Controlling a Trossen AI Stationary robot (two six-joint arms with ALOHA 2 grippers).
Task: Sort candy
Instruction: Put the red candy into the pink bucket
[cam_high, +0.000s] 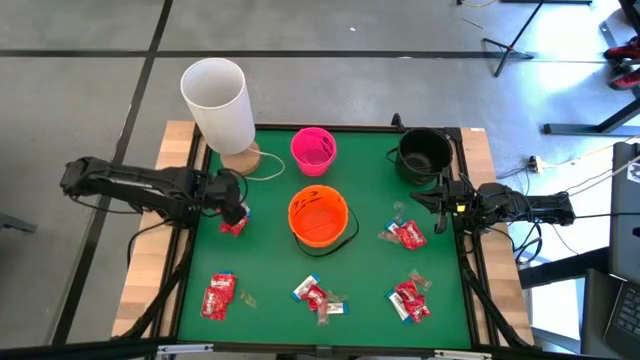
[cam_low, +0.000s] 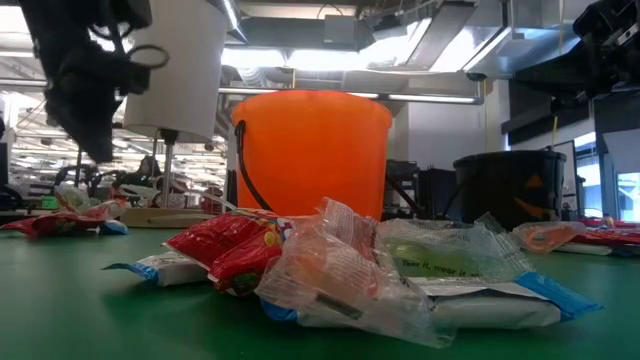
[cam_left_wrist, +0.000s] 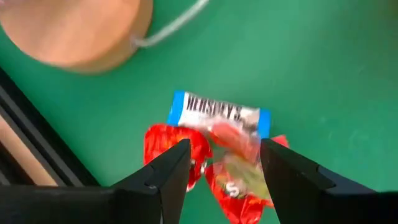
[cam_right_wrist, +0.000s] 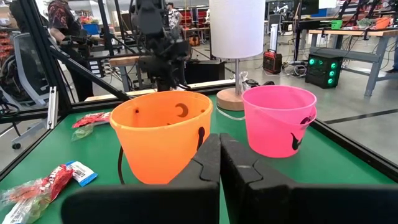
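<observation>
The candy lies in several small piles on the green table (cam_high: 370, 180), mostly red wrappers. One pile (cam_high: 233, 227) sits near the left edge: red wrappers (cam_left_wrist: 168, 143) and a white bar with blue ends (cam_left_wrist: 217, 112). My left gripper (cam_left_wrist: 225, 149) hangs open above this pile, pointing steeply down, one finger on each side of it and clear of it. In the low view it is the dark shape at the upper left (cam_low: 90, 110). My right gripper (cam_right_wrist: 219, 140) waits shut and level at the right edge (cam_high: 437, 200).
An orange bucket (cam_high: 318, 217) stands mid-table, a pink bucket (cam_high: 313, 150) behind it and a black bucket (cam_high: 424, 155) at the far right. A white lamp (cam_high: 217, 100) on a wooden base (cam_high: 240, 158) stands far left. More candy piles (cam_high: 218, 295) (cam_high: 318, 297) (cam_high: 410, 298) (cam_high: 405, 235) lie nearer.
</observation>
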